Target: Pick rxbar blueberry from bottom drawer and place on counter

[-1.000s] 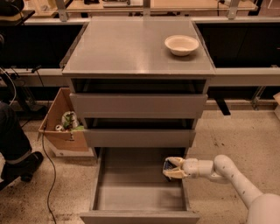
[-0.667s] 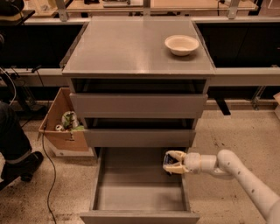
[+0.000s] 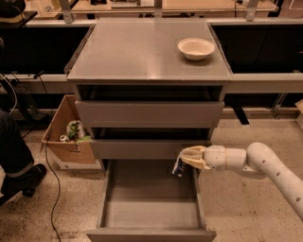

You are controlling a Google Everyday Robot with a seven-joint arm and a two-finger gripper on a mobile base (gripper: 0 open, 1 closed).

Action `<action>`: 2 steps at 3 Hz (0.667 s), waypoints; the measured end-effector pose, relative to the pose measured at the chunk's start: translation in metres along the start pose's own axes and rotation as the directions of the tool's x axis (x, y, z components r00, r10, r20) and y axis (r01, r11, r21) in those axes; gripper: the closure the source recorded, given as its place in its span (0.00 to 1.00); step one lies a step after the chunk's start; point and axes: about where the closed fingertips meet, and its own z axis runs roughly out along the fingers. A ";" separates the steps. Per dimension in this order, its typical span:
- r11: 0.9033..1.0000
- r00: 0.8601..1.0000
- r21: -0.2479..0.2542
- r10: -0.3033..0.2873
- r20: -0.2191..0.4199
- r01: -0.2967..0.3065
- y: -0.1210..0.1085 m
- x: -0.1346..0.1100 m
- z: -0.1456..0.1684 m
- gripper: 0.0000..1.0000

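The bottom drawer (image 3: 150, 216) is pulled out wide, and its floor shows bare. My gripper (image 3: 185, 159) reaches in from the right on a white arm, above the drawer's right rear corner. It is shut on the rxbar blueberry (image 3: 179, 166), a small dark bar with pale lettering that hangs down from the fingers, lifted above the drawer floor. The counter (image 3: 132, 52), the flat grey cabinet top, lies above the two shallower drawers.
A pale bowl (image 3: 196, 48) stands on the counter's back right. A cardboard box (image 3: 66, 134) with items sits on the floor left of the cabinet. A person's leg and shoe (image 3: 21, 177) are at far left. A workbench (image 3: 151, 7) runs behind.
My gripper has moved well up with the bar, which now hangs clear above the drawer's right rear corner.
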 end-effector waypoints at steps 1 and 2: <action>0.997 0.996 -0.052 -0.055 0.069 0.059 0.004 -0.086 -0.009 1.00; 0.992 0.990 -0.069 -0.097 0.104 0.104 -0.008 -0.167 -0.032 1.00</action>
